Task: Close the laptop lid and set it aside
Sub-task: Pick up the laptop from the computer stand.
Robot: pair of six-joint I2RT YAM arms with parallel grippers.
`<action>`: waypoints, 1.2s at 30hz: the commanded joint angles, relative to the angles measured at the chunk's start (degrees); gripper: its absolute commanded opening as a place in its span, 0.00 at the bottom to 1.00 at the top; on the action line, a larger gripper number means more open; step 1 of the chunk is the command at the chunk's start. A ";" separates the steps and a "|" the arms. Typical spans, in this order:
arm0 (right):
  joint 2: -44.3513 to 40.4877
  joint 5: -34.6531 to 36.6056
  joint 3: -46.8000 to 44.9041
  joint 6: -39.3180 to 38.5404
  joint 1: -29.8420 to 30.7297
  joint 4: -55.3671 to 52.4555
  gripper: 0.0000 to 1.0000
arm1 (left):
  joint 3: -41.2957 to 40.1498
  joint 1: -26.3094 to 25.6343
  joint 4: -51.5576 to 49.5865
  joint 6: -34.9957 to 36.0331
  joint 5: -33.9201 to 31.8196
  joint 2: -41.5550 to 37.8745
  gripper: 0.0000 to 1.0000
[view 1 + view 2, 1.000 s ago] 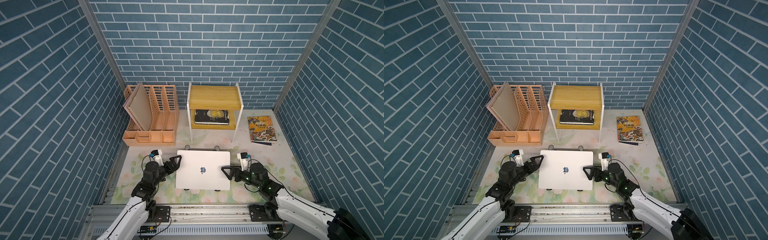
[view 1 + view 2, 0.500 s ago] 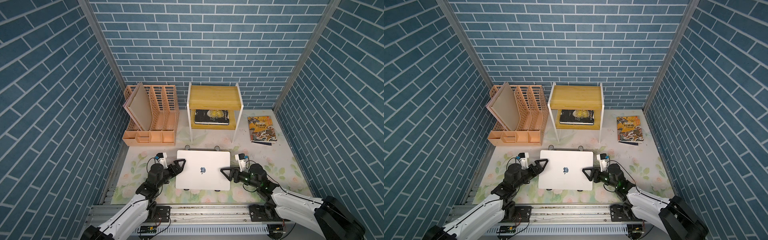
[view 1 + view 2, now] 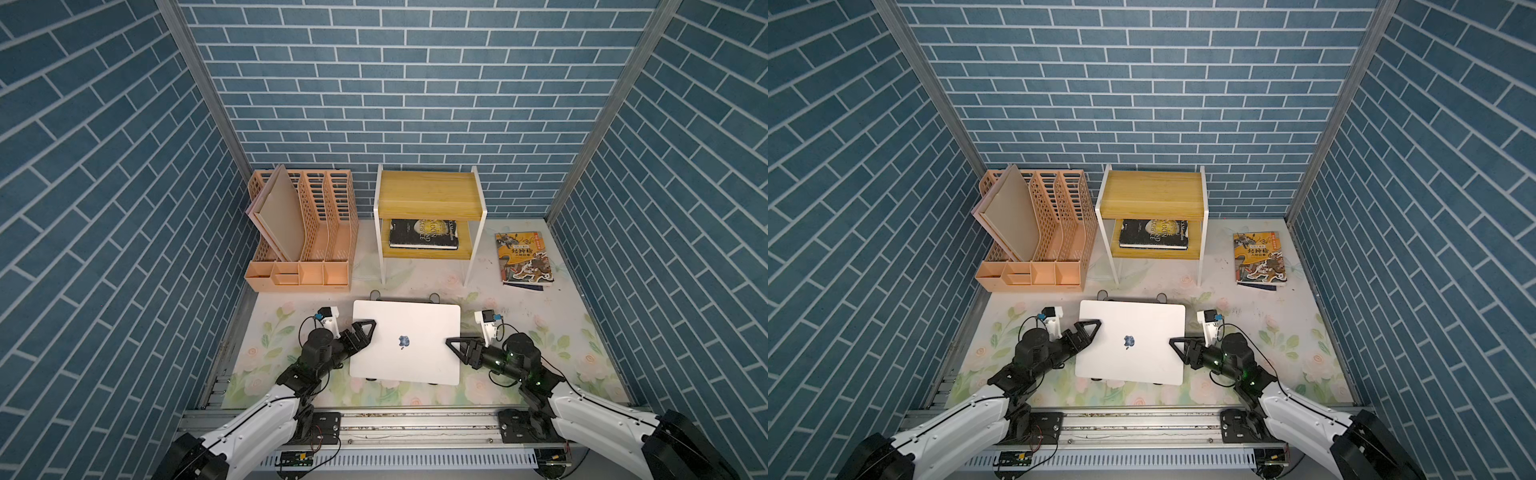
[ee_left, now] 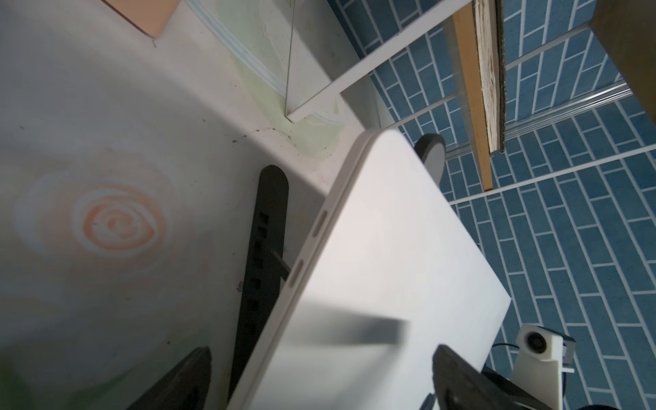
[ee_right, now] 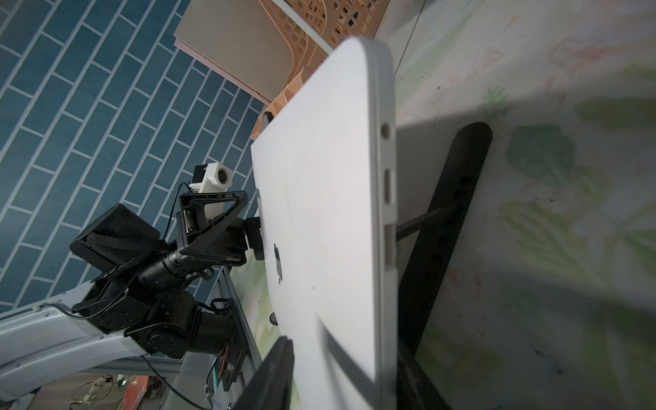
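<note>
The laptop [image 3: 405,343] [image 3: 1131,340] lies shut on a black stand [image 4: 264,230] in the middle of the mat. The laptop lid [image 4: 390,266] [image 5: 319,213] is down, with its dark logo facing up. My left gripper [image 3: 365,328] [image 4: 319,355] is open at the laptop's left edge, one finger above the lid and one below the base. My right gripper [image 3: 453,345] [image 5: 344,351] straddles the right edge the same way. Its jaws are narrower, and a small gap still shows over the lid.
A peach file organiser [image 3: 303,232] with beige folders stands at the back left. Behind the laptop is a small wooden shelf [image 3: 428,195] with a black book [image 3: 424,234] on its lower level. A colourful book [image 3: 524,259] lies at the back right. Blue brick walls close in three sides.
My left gripper has moved right until its jaws reach over the laptop's left edge. The right gripper's jaws have narrowed around the right edge. The laptop has turned slightly, its right side now a little nearer the front.
</note>
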 commanded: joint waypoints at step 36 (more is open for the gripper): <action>6.14 -8.79 5.47 2.52 1.54 17.07 0.39 | 2.85 -2.13 -3.89 -2.58 -2.67 -2.78 1.00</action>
